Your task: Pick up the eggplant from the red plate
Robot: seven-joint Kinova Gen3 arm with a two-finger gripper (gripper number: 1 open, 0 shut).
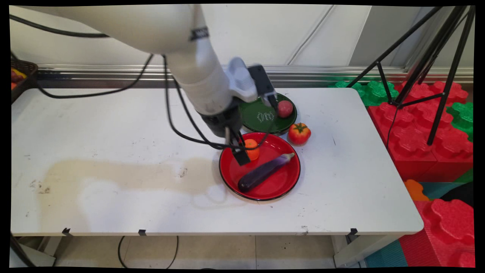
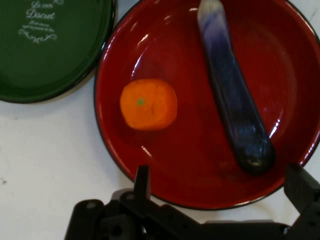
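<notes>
Fingers (image 2: 222, 187): spread wide, empty, above red plate (image 2: 192, 165); orange (image 2: 148, 104) and eggplant (image 2: 232, 95) beyond fingertips.

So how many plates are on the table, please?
2. The red plate lies near the table's middle, holding an orange and an eggplant. The green plate lies just behind it, holding a reddish fruit. The arm may hide more.

Glossy red plate (image 2: 125, 45), glossy green plate (image 2: 60, 60), shiny smooth eggplant (image 2: 235, 100), matt orange (image 2: 148, 104), scuffed white table (image 1: 113, 125)
</notes>
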